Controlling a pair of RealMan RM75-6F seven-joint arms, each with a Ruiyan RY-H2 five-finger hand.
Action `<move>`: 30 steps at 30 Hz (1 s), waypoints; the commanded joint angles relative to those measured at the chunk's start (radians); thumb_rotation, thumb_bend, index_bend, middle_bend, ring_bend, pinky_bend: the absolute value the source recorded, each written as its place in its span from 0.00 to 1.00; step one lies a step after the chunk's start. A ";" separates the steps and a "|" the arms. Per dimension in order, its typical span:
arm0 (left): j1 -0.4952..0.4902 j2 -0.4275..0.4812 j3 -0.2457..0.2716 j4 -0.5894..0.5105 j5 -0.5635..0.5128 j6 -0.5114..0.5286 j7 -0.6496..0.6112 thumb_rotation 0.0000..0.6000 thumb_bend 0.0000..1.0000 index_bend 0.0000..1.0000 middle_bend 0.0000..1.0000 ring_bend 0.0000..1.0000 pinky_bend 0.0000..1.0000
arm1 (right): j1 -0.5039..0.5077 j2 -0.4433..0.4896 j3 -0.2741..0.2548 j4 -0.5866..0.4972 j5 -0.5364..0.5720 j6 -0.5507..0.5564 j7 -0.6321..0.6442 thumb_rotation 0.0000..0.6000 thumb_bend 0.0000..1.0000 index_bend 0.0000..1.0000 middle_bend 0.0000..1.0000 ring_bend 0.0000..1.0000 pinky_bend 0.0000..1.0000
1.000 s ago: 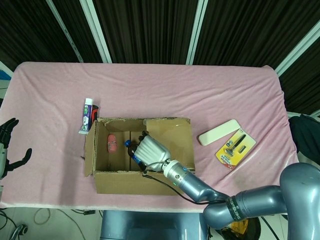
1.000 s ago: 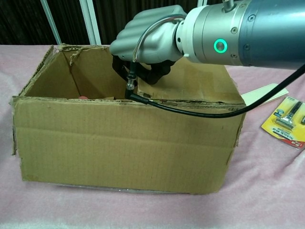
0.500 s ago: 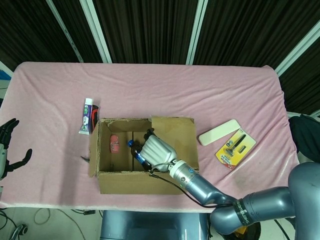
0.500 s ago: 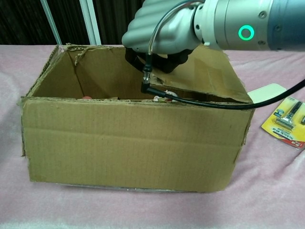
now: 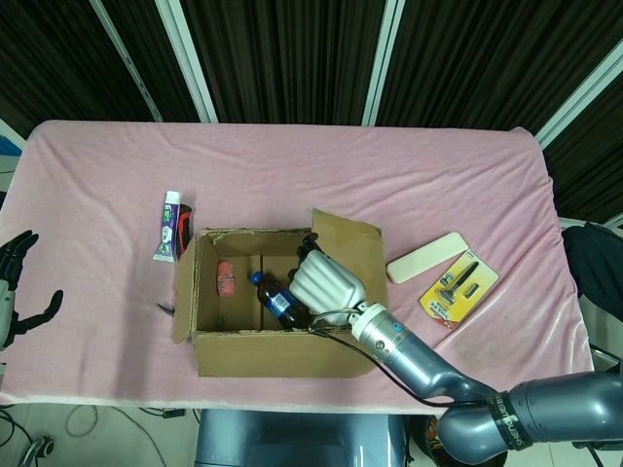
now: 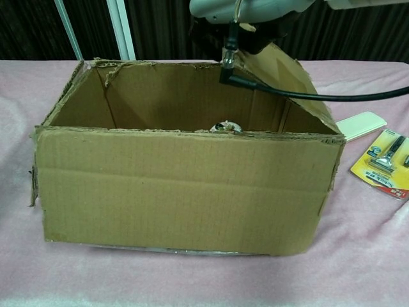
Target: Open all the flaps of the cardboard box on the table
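The cardboard box stands near the table's front edge, its top mostly uncovered. Its right flap stands raised and tilted inward. My right hand is above the box's right half, over the outer side of that flap, with dark fingers hooked at the flap's free edge. Inside lie a dark bottle and a pink item. My left hand hangs off the table's left edge, fingers apart, holding nothing.
A toothpaste tube lies just left of the box's far corner. A white case and a carded razor pack lie to the box's right. A pink cloth covers the table.
My right hand rose and moved right, swinging the right flap from lying over the box up to a raised tilt. The box shifted slightly right. The left hand stayed still.
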 commanded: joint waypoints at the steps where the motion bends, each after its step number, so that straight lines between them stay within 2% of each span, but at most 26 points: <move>1: 0.000 0.000 0.000 0.000 0.000 -0.001 0.003 1.00 0.34 0.06 0.03 0.03 0.09 | -0.007 0.044 -0.009 -0.002 -0.019 0.000 -0.001 1.00 0.60 0.39 0.51 0.32 0.28; 12: 0.001 0.000 0.000 -0.003 0.002 -0.001 0.007 1.00 0.34 0.06 0.03 0.03 0.09 | -0.016 0.127 -0.022 0.001 -0.042 -0.040 0.013 1.00 0.56 0.36 0.50 0.31 0.28; 17: 0.000 0.000 0.000 -0.002 0.002 -0.003 0.006 1.00 0.34 0.06 0.04 0.03 0.09 | -0.022 0.156 -0.020 -0.006 -0.054 -0.054 0.030 1.00 0.39 0.30 0.46 0.28 0.27; 30: 0.001 0.002 0.001 -0.003 0.006 -0.003 0.005 1.00 0.34 0.06 0.04 0.03 0.09 | -0.046 0.226 -0.033 0.023 -0.142 -0.097 0.035 1.00 0.25 0.22 0.39 0.22 0.26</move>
